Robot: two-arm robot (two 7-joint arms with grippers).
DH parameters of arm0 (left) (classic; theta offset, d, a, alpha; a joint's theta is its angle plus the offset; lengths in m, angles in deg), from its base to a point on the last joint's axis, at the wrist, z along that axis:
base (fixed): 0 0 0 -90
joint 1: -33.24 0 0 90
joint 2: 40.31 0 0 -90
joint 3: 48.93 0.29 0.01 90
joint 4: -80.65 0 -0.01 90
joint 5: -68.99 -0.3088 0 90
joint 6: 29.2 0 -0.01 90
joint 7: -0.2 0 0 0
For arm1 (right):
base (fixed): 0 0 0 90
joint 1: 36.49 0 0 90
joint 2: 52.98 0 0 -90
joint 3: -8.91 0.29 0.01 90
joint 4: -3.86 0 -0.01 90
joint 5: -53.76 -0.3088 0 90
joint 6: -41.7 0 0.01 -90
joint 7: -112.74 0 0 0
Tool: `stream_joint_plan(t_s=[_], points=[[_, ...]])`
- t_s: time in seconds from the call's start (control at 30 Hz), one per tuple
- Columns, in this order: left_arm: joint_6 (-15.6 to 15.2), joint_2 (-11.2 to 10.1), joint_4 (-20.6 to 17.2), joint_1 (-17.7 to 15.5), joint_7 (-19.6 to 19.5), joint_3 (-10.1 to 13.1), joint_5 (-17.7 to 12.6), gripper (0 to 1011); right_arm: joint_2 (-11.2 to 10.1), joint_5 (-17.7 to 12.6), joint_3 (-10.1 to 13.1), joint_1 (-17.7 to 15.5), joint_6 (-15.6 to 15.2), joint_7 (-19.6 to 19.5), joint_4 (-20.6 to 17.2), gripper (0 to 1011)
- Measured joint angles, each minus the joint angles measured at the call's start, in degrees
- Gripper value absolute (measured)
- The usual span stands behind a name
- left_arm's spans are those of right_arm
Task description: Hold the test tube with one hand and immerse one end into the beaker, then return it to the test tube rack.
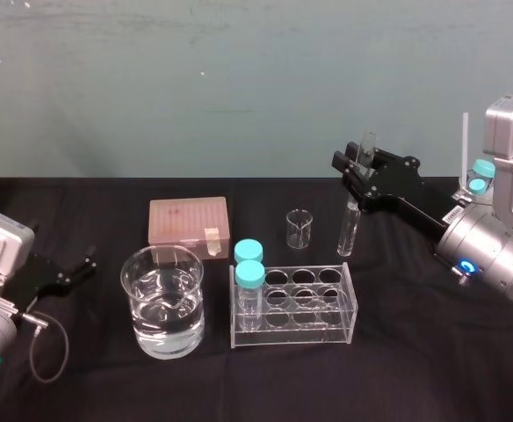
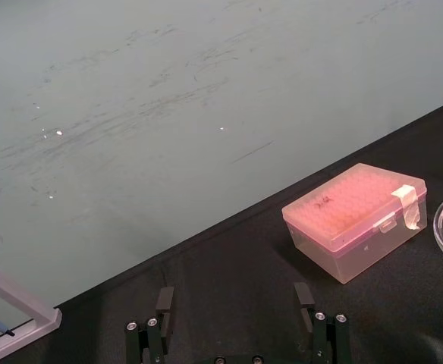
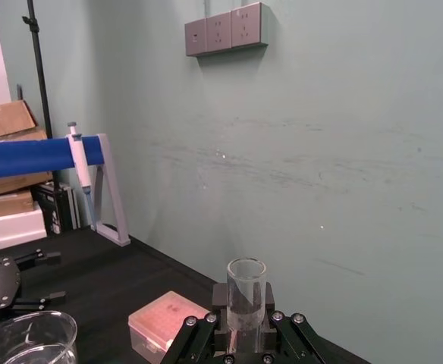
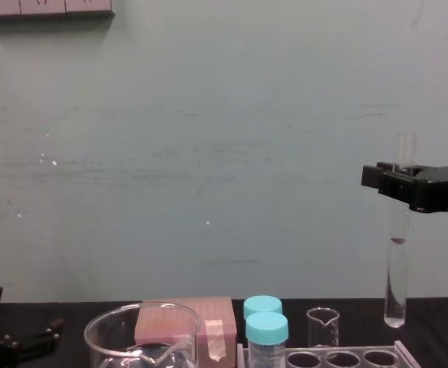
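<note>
My right gripper (image 1: pixel 359 178) is shut on the test tube (image 1: pixel 350 220), a long clear tube held upright near its open rim. The tube hangs behind the right end of the test tube rack (image 1: pixel 343 303), its rounded bottom low over the table. In the chest view the test tube (image 4: pixel 396 284) hangs from the right gripper (image 4: pixel 405 186); the right wrist view shows its rim (image 3: pixel 246 292) between the fingers. The beaker (image 1: pixel 162 301), wide and holding water, stands left of the rack. My left gripper (image 1: pixel 76 271) rests open at the table's left edge, fingers (image 2: pixel 164 303) apart.
Two teal-capped vials (image 1: pixel 249 264) stand in the rack's left end. A small narrow beaker (image 1: pixel 299 228) and a pink lidded box (image 1: pixel 189 221) sit behind the rack and the beaker. A pipette stand with a blue bar (image 3: pixel 32 155) stands far off to the left.
</note>
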Motion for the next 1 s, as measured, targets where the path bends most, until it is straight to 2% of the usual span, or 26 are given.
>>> stream_joint_plan(t_s=[1.0], points=[[0.0,0.0,0.0,0.0,0.0,0.0,0.0,1000,0.3,0.1,-0.3,0.5,0.0,0.4,0.8,241]])
